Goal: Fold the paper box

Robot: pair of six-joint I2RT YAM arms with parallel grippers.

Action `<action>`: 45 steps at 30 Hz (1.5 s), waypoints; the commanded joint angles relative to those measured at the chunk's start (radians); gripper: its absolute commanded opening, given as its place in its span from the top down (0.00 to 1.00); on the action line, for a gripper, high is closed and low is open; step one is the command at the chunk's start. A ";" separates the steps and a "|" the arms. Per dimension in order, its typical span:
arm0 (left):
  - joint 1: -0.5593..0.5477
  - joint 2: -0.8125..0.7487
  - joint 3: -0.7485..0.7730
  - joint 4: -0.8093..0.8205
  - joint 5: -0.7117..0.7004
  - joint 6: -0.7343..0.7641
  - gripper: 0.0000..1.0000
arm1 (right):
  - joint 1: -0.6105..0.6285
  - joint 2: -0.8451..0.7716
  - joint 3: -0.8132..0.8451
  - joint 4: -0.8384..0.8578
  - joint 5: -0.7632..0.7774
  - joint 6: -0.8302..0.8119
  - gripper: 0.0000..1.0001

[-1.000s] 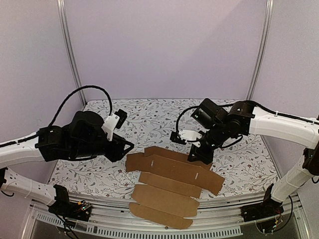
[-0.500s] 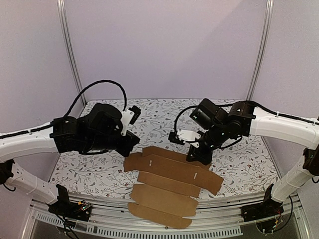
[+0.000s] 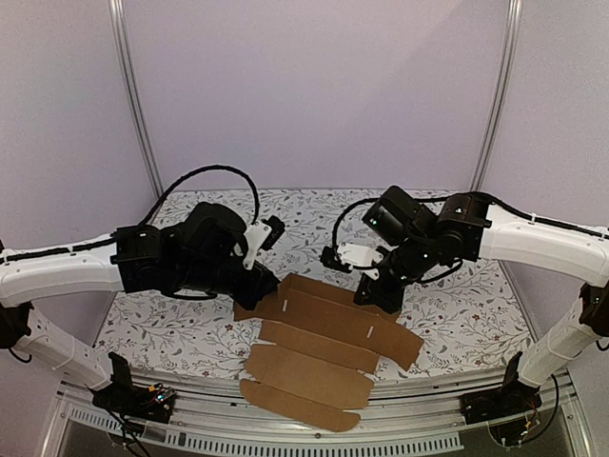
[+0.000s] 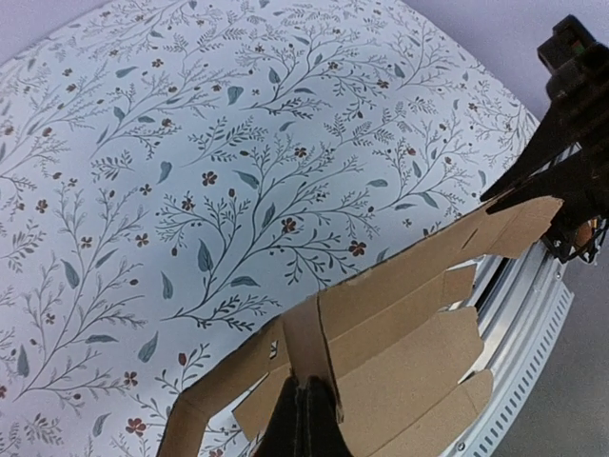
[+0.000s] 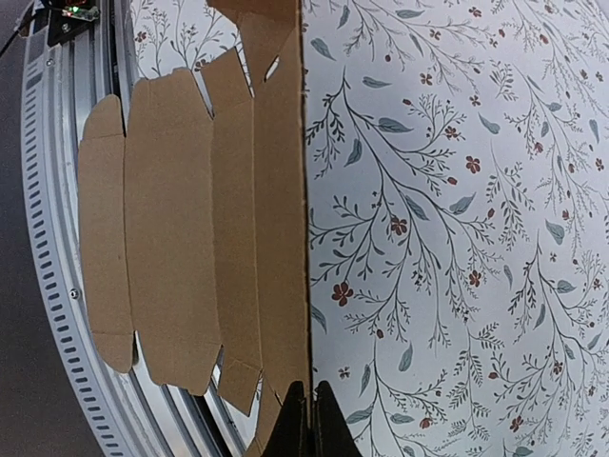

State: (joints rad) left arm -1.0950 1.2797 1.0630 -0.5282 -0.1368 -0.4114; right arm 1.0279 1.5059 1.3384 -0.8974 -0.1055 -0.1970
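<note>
**Brown box (image 3: 324,328) blank pinched at both far ends**

Cardboard, now a partly folded sheet, lies in the lower centre of the top view on the flowered table (image 3: 457,314). I see five long panels side by side with small tabs at their ends. The nearest panels run out over the metal rail (image 3: 409,419) along the bottom of the frame.

My left gripper (image 3: 259,284) sits at the sheet's upper left corner. In its wrist view the fingers are clenched tight at the bottom centre of the frame, on a narrow strip at that end of the box. The card there is lifted a little off the table and runs away toward the upper right.

My right gripper (image 3: 376,297) meets the far long edge, right of centre in the top view. Its wrist view shows the fingers pressed together at the bottom of the frame, gripping that edge. The far panel rises straight up the frame from there. The remaining panels spread to the left across the rail.
</note>
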 commanded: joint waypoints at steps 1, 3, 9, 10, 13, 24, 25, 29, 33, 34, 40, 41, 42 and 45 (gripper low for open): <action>-0.013 0.038 -0.020 0.038 0.065 0.003 1.00 | 0.016 -0.017 0.036 0.032 0.022 0.021 1.00; -0.013 0.051 -0.024 0.056 0.073 0.003 1.00 | 0.021 -0.017 0.036 0.035 0.024 0.023 1.00; -0.013 0.076 -0.020 0.100 0.102 -0.002 1.00 | 0.031 -0.008 0.036 0.041 0.022 0.034 1.00; -0.013 0.077 -0.020 0.107 0.105 -0.004 1.00 | 0.031 -0.006 0.035 0.041 0.023 0.035 1.00; -0.013 0.075 -0.018 0.122 0.101 -0.006 1.00 | 0.035 -0.001 0.032 0.046 0.021 0.040 1.00; -0.013 0.098 -0.035 0.192 0.023 -0.025 1.00 | 0.065 0.003 0.028 0.060 0.015 0.049 1.00; -0.013 0.101 -0.034 0.198 0.019 -0.027 1.00 | 0.068 0.002 0.027 0.061 0.016 0.049 1.00; -0.013 0.104 -0.043 0.210 0.010 -0.038 1.00 | 0.071 -0.007 0.019 0.066 0.021 0.053 1.00; -0.013 0.082 -0.064 0.195 -0.005 -0.052 1.00 | 0.072 -0.018 0.016 0.067 0.031 0.064 1.00; -0.013 0.072 -0.071 0.190 -0.011 -0.055 1.00 | 0.071 -0.020 0.016 0.068 0.039 0.066 1.00; -0.013 -0.003 -0.120 0.114 -0.045 -0.071 1.00 | 0.063 -0.019 0.016 0.069 0.080 0.092 1.00; -0.013 -0.020 -0.135 0.106 -0.054 -0.074 1.00 | 0.059 -0.019 0.016 0.069 0.075 0.094 1.00; -0.013 -0.037 -0.151 0.099 -0.059 -0.079 1.00 | 0.050 -0.020 0.014 0.068 0.067 0.097 1.00; -0.013 -0.088 -0.196 0.084 -0.062 -0.093 1.00 | 0.021 -0.022 0.009 0.062 0.034 0.103 1.00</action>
State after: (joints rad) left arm -1.0950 1.2522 0.9218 -0.3946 -0.1684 -0.4801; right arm 1.0763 1.5063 1.3499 -0.8448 -0.0399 -0.1143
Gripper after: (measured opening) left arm 0.005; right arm 0.007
